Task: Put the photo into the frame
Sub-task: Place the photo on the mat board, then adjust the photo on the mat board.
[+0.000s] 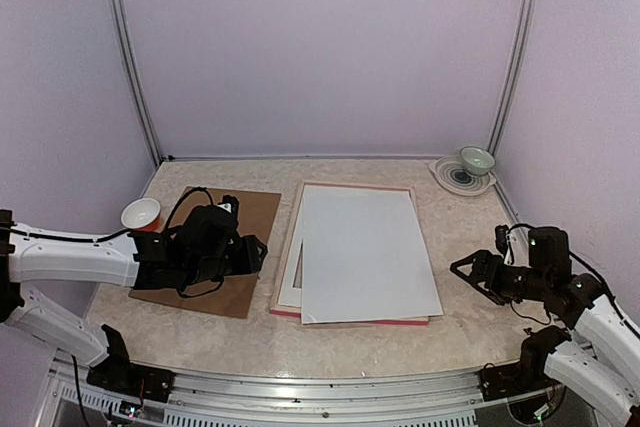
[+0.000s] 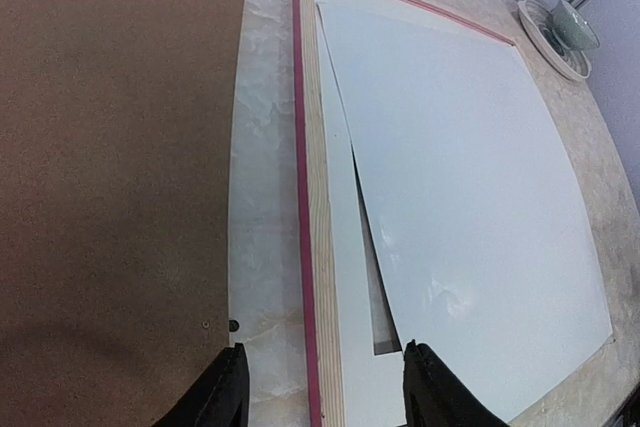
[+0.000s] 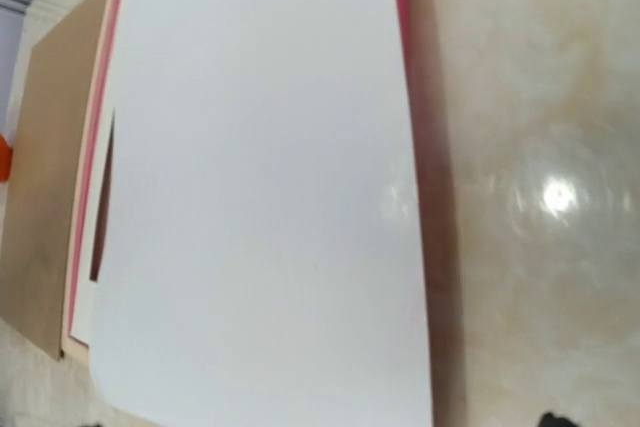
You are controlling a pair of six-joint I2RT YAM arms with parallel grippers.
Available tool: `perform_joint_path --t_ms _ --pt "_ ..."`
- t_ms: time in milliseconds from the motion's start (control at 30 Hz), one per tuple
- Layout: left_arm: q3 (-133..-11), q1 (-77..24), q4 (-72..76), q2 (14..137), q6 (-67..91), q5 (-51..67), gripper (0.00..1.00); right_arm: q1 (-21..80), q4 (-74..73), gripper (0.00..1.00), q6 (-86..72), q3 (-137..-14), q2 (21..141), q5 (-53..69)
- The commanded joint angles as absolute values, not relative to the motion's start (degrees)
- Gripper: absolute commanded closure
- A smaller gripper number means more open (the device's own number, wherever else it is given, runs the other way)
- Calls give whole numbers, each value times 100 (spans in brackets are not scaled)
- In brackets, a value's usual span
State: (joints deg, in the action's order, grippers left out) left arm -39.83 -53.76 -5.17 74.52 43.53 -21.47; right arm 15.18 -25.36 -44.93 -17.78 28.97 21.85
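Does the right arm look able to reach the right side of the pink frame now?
Probably yes. The right gripper is open beside the frame, with only bare table between them. A white sheet lies over part of that side.

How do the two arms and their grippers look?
The left arm and the right arm have white rounded links with black joints. The left gripper and the right gripper are black, each with two fingers. A thin black cable loops over each wrist.
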Motion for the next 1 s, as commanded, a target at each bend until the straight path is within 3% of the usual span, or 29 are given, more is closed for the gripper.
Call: perform_joint_path --t_ms 0,500,733,967 --pt "-4118 -5468 -406 7538 4421 -2209 47 1459 -1419 6 -4564 -1619 3567 2258" --pt "-4043 -5556 -565 7456 4484 -2344 47 1459 610 6 -3770 -2557 7296 2685" --pt "-4025 -5555 -588 7400 4487 -2334 47 1443 1027 9 -3604 -2860 8278 3093" --pt "-4008 -5563 -574 7407 4504 -2327 47 1362 1064 20 -3458 -3020 8588 3417"
